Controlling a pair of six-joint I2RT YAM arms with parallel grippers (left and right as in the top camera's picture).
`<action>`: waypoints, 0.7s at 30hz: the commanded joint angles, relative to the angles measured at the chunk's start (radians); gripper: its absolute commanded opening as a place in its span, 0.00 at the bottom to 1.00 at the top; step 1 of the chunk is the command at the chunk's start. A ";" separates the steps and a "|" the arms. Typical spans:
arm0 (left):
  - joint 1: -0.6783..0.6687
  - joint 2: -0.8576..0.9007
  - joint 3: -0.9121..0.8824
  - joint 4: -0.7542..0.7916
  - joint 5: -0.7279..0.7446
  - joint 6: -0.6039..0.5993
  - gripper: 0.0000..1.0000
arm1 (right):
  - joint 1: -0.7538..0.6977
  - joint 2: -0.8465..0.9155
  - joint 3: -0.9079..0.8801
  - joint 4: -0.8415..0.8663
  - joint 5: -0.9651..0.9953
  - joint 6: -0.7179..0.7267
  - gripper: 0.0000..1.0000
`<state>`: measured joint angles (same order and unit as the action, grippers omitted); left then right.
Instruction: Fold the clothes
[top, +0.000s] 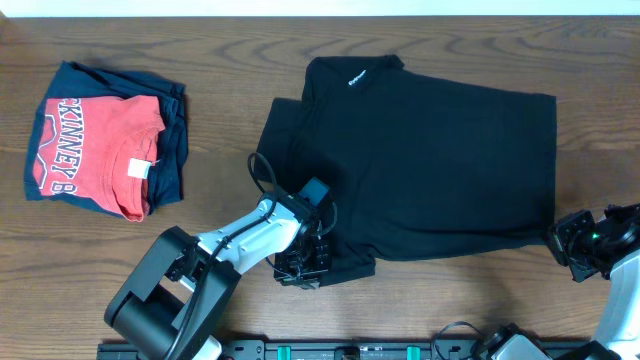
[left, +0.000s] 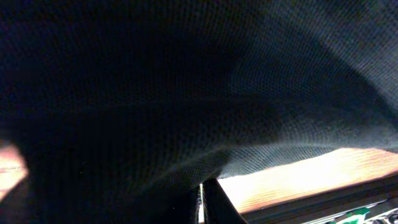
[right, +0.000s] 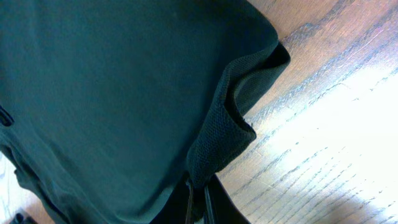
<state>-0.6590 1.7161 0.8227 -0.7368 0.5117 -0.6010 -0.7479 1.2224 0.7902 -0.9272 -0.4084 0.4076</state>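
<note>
**Both grippers clamped on the near edge of the black shirt**

Much here is hard to read; the left wrist view is almost wholly filled with dark, blurred cloth, leaving only a strip of wood and the dark fingertips at the bottom edge; overhead, the left gripper covers the near-left corner of the black shirt, so the cloth beneath it is hidden; the right gripper sits at the shirt's near-right corner, and its arm is cut off by the frame edge; black on black makes folds in the shirt difficult to trace

The left gripper is closed, its fingers pressed together with the fabric running down into them; the right gripper is also closed, pinching a corner of the shirt that rises off the wood in a curled ridge in the right wrist view

The shirt lies spread over the centre and right of the table, neck toward the far side with small white lettering beside it, one sleeve sticking out to the left; its near-left part is bunched where the left gripper holds it

Counted: one black shirt; one red T-shirt with white letters, folded and lying on top of one navy garment at the table's left, well apart from the shirt; two arms, two grippers
</note>
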 joint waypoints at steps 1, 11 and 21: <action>-0.002 -0.014 -0.005 -0.032 -0.026 0.047 0.06 | 0.000 0.000 0.019 -0.001 -0.015 -0.024 0.05; 0.037 -0.244 0.003 -0.171 -0.125 0.074 0.50 | 0.000 0.000 0.019 0.000 -0.015 -0.024 0.06; 0.042 -0.225 -0.095 -0.078 -0.179 0.073 0.80 | 0.000 0.000 0.019 0.000 -0.014 -0.024 0.07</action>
<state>-0.6220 1.4609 0.7731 -0.8268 0.3584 -0.5381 -0.7475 1.2224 0.7902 -0.9268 -0.4118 0.4007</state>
